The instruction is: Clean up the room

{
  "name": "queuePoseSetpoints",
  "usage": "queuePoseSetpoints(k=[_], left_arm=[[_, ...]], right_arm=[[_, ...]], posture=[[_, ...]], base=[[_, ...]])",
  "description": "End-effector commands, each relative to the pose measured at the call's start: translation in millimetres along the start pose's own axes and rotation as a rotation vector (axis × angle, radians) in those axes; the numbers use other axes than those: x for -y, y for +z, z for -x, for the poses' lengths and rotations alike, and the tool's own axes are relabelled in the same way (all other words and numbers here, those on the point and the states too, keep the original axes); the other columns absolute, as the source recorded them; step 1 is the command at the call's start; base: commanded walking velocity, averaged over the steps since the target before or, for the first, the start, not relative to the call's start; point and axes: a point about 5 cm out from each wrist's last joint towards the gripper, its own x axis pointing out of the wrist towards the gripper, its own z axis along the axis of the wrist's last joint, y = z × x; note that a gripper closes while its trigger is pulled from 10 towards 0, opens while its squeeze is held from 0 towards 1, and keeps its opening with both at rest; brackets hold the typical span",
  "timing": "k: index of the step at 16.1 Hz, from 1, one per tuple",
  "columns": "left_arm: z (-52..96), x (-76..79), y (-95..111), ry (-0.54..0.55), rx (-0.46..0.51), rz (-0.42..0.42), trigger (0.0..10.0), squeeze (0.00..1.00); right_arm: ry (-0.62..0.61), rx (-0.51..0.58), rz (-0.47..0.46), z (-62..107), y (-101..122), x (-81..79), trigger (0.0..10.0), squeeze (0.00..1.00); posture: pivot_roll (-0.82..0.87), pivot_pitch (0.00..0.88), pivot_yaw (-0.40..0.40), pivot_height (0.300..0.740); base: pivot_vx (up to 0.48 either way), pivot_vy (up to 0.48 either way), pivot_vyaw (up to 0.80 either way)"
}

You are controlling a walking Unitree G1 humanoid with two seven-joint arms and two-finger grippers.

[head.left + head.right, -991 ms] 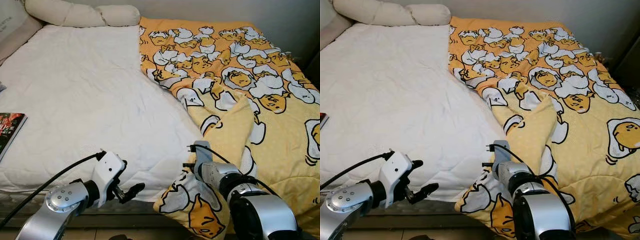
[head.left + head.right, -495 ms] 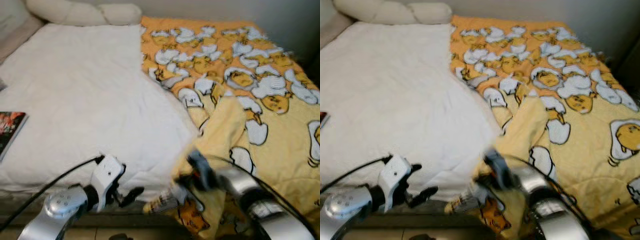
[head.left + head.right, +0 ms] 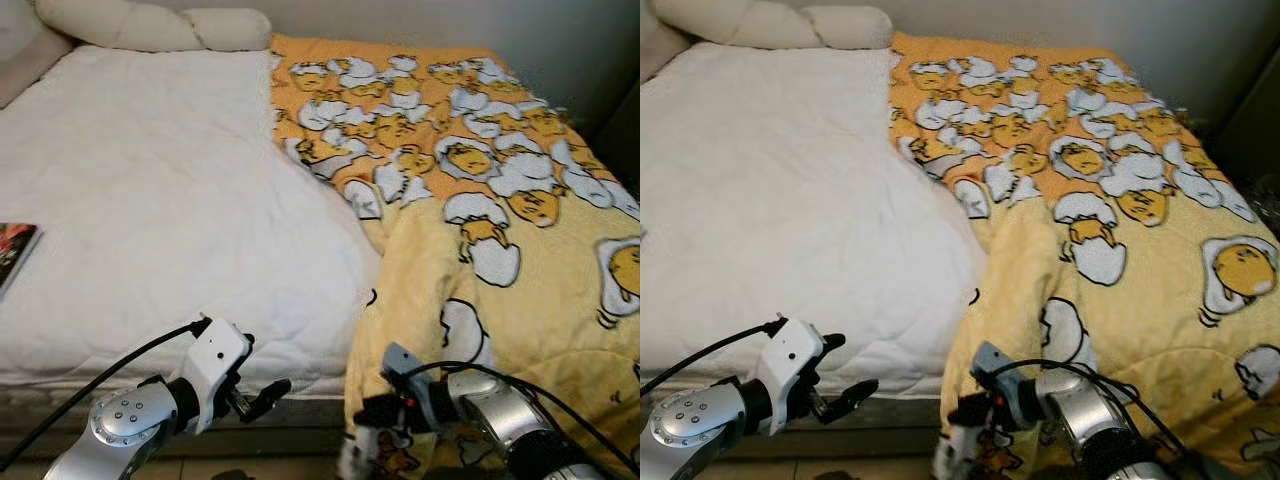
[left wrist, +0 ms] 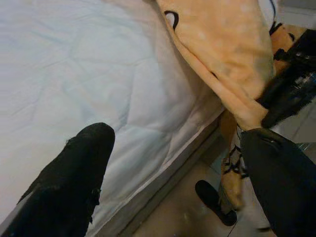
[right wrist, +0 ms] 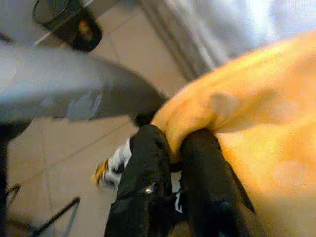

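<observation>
- Our right gripper (image 5: 170, 163) has its two black fingers pinched together on a fold of the yellow blanket (image 3: 500, 230) at its lower corner, low in the frame and past the foot edge of the bed.
- We judge the main risk to be that fold slipping free: the pinch takes little cloth, and the weight of the hanging corner could pull it out.
- A second risk is the loose corner trailing on the tiled floor (image 5: 74, 163) and catching near the dark slipper (image 4: 213, 201).
- Our left gripper (image 3: 262, 395), fingers apart and holding nothing, hovers at the mattress (image 3: 150, 220) edge in the lower left; it could snag the white cover.
- The blanket is soft and printed with egg cartoons. It covers the right half of the bed, its inner edge running diagonally, lightly rumpled.
</observation>
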Motion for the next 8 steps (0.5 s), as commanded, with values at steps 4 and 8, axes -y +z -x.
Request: queuePoseSetpoints(k=[4,8], left_arm=[[-1.1,1.8,5.2,-0.004,0.024,-0.02,10.0,0.0],[-1.2,0.4,5.4,-0.003,0.022,-0.023,10.0,0.0]], right_arm=[[0.071,0.051,0.045,15.2,19.0,3.3,10.0,1.0],[-0.007,0.084,0.014,19.7,34.1,10.0,10.0,1.0]], posture=[[0.03,0.0,-0.065,0.74],[0.02,0.0,-0.064,0.74]], base=[[0.0,0.0,0.0],[0.0,0.0,0.0]])
